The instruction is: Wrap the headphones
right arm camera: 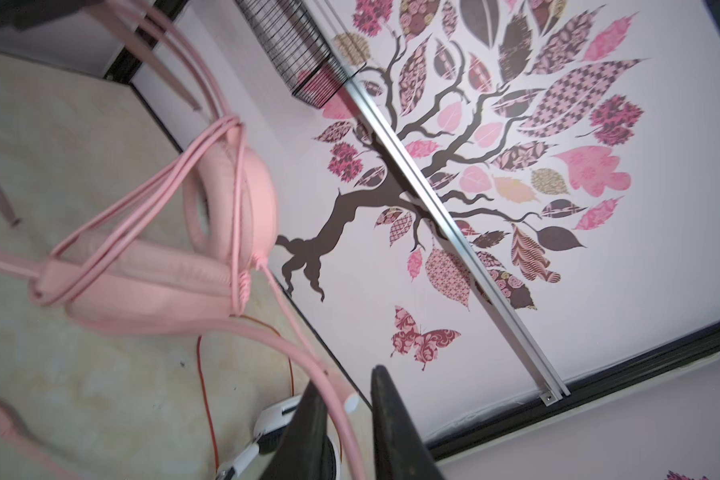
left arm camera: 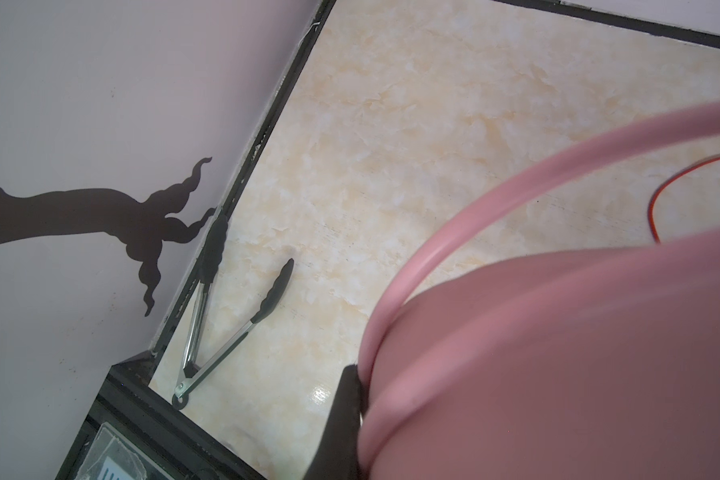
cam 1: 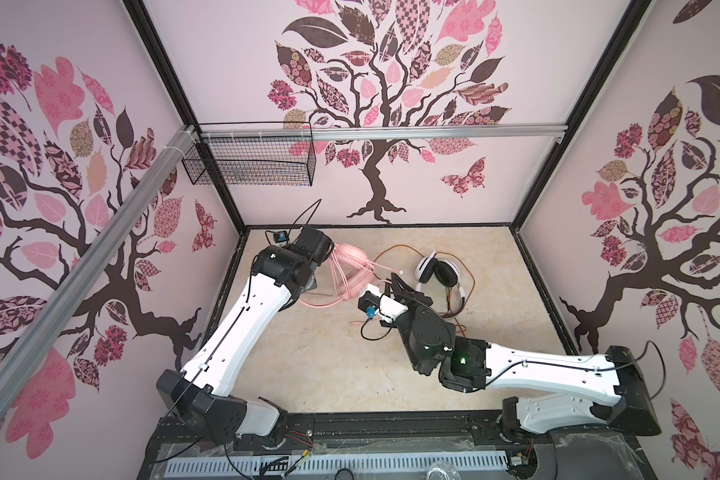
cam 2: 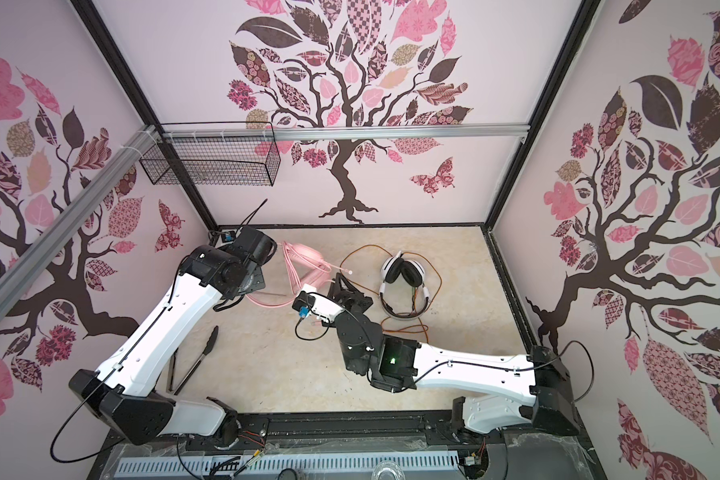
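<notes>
Pink cable lay between the right gripper's parted jaws; freed, its loops could slip off the pink headset the left gripper pinched.

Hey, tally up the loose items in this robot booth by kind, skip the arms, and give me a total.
Headsets: 2 (pink headset, white headset)
Tongs: 1
Wire basket: 1
Total: 4
</notes>
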You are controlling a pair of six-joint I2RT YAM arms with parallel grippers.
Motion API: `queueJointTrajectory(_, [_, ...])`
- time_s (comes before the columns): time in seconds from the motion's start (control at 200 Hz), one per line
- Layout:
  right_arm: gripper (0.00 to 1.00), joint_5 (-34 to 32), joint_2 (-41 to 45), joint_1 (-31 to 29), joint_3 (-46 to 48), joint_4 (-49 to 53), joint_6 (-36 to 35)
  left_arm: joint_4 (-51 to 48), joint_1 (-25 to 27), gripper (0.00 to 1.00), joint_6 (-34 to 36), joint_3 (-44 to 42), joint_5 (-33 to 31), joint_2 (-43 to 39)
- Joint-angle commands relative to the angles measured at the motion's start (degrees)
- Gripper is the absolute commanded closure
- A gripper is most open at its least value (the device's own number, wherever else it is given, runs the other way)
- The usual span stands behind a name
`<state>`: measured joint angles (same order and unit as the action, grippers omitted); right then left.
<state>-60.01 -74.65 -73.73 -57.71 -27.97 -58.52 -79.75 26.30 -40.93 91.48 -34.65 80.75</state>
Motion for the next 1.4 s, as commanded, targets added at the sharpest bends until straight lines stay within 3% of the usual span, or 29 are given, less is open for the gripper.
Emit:
queueJointTrajectory(0.0, [0.7,-2.7,-2.8,1.6,-0.6,-18.3,-13.1,2.5,0.1,1.0,-1.6,-1.3,-1.8,-2.4])
queueJointTrajectory(0.205, [0.72,1.3,0.5,4.5,-3.7,-11.3,-7.3,3.1,0.1,1.0,-0.3,-3.7,-3.0,-3.2])
queueJointTrajectory(0.25, [0.81,2.9,1.5,5.0,-4.6,-7.8,-5.4,3.1,0.1,1.0,0.2,-4.2,-2.9,-3.3])
queueJointTrajectory(0.31, [1.0,4.8,2.8,5.8,-6.0,-3.0,-3.1,3.1,0.0,1.0,0.5,-5.0,-3.1,-3.5])
queueJointTrajectory(0.525, [1.0,4.9,5.8,6.8,-5.9,-3.1,-5.5,3.5,0.1,1.0,0.7,-7.1,-4.7,-4.4])
queueJointTrajectory(0.65, [1.0,6.1,6.4,6.8,-7.7,1.7,-2.8,4.9,0.1,1.0,1.7,-8.2,-3.3,-4.5])
queueJointTrajectory(0.815, [1.0,16.8,8.5,4.6,-9.7,15.3,3.2,5.9,0.0,1.0,2.5,-8.0,-1.1,-3.5])
queueJointTrajectory(0.93, [1.0,18.9,7.9,1.1,-6.8,15.8,-2.8,7.2,0.1,1.0,2.8,-6.3,3.7,-3.0])
queueJointTrajectory(1.145, [1.0,15.5,3.8,0.5,-2.3,3.7,-17.3,9.1,1.1,1.0,7.4,-4.4,10.2,-1.8])
queueJointTrajectory(1.24, [1.0,13.9,3.4,0.5,-3.5,2.6,-17.8,7.8,3.8,1.0,7.6,-4.9,5.3,-1.9])
queueJointTrajectory(1.395, [1.0,11.0,6.3,0.3,-7.6,11.2,-10.0,4.4,4.3,1.0,5.0,-5.9,-1.7,-1.8])
